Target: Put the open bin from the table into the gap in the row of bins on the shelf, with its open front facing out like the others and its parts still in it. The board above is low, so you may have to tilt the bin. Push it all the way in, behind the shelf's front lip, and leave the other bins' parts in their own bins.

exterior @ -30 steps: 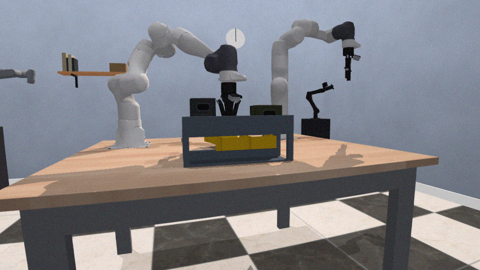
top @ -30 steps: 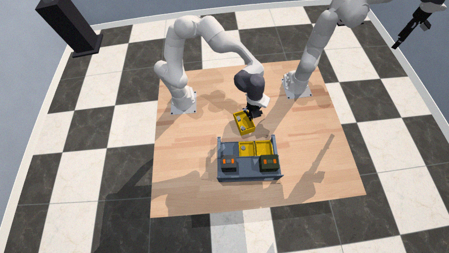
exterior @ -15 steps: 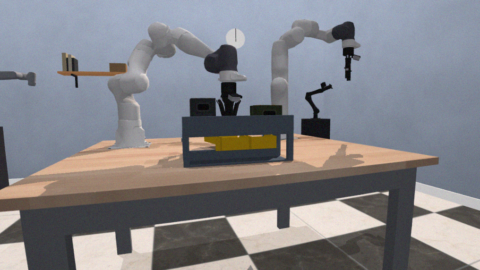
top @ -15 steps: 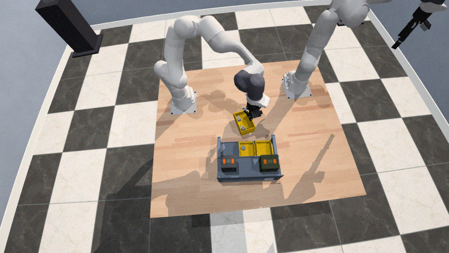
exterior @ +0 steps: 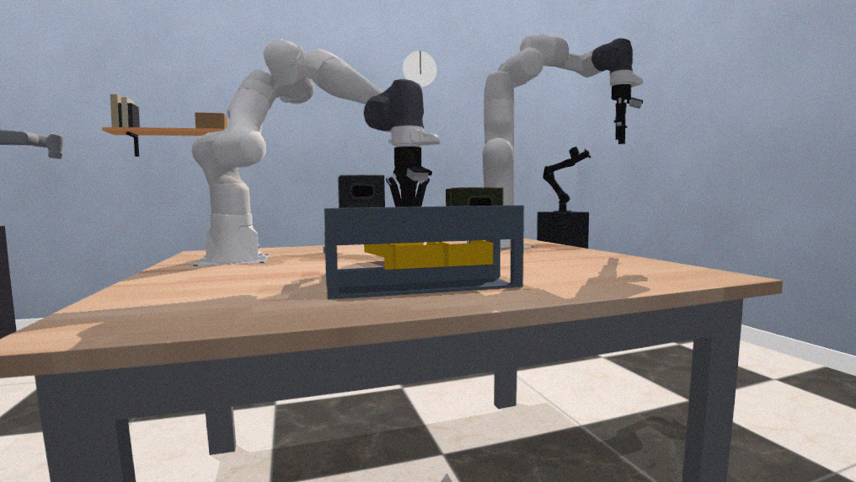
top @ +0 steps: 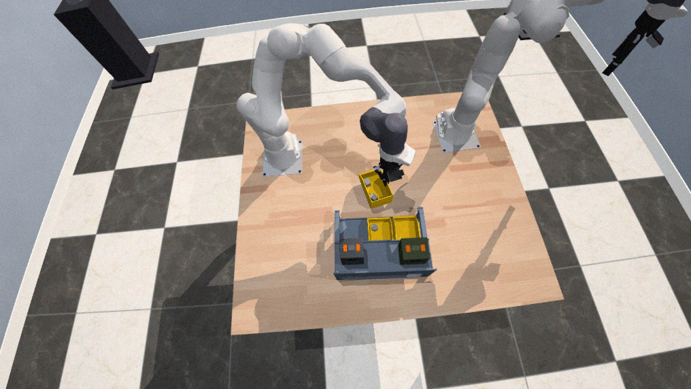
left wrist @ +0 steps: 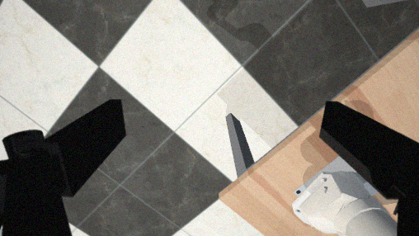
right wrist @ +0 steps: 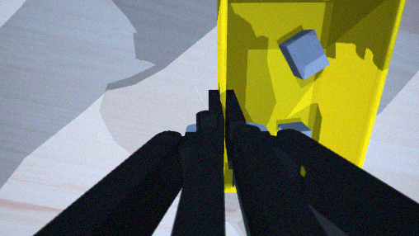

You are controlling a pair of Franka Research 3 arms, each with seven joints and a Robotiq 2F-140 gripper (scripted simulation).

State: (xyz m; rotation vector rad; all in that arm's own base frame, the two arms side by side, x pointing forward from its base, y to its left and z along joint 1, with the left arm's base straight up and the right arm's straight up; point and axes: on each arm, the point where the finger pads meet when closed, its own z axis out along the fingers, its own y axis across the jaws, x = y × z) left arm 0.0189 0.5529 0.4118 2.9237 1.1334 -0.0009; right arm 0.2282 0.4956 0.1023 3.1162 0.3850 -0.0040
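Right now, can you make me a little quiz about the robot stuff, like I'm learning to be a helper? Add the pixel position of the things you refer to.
1. How many boxes [top: 351,257] [exterior: 345,198] stand on top of the shelf [top: 381,258] [exterior: 424,224]?
2. True or false: the left gripper [top: 607,72] [exterior: 620,141] [left wrist: 223,118] is pinching the open bin [top: 381,202] [exterior: 374,248] [right wrist: 393,41].
3. In the top view, where is the gap [top: 354,229] in the row of bins: (a) picture left, (b) middle, (c) picture right?

Key: 1. two; 2. false, the right gripper [top: 385,182] [exterior: 409,203] [right wrist: 220,106] is; 3. a.

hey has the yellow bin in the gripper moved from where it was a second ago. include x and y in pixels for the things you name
No, the yellow bin [top: 381,195] [right wrist: 289,96] hasn't visibly shifted against the shelf [top: 381,274].
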